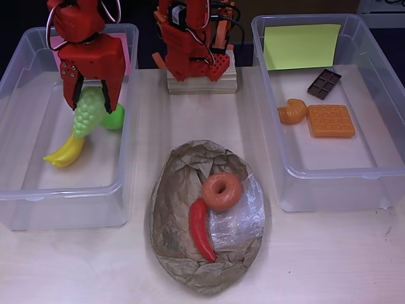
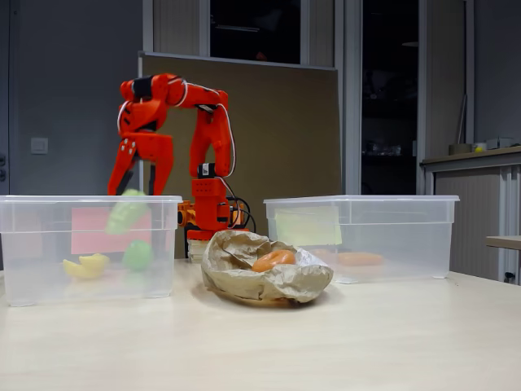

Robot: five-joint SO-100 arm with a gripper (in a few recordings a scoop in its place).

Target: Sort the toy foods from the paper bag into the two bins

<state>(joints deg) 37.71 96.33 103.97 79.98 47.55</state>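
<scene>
Claw (image 1: 92, 101) poised over the left bin (image 1: 19, 126), jaws parted around the green grapes (image 1: 88, 111), fingers down both sides of the bunch; firmness of the grip could not be told. Seen in the fixed view as claw (image 2: 134, 191) at rim height of that bin (image 2: 32, 261), grapes (image 2: 126, 213) hanging partly inside, off the floor. Lay beneath and just beside them: yellow bananas (image 1: 65, 153) on the bin floor toward the front left, green apple (image 1: 115, 117) just right of the grapes, half hidden behind the claw's finger. Showed through the clear wall in the fixed view too, bananas (image 2: 86, 265) and apple (image 2: 137, 255). Carried a pink label (image 1: 123, 54) at the back wall. Sat on the pale surface (image 1: 329, 266) between the bins, nearer the front edge: crumpled paper bag (image 1: 174, 209) with a shiny clear patch, orange donut (image 1: 222, 191) resting on top, red chili (image 1: 201, 231) lying lengthwise just below, its upper end touching the donut. Stood at the right: second bin (image 1: 386, 88), yellow-green label (image 1: 300, 45) at the back, chocolate bar (image 1: 324, 83) below it, orange croissant (image 1: 292, 111) left of the waffle (image 1: 331, 120), the two nearly touching.
</scene>
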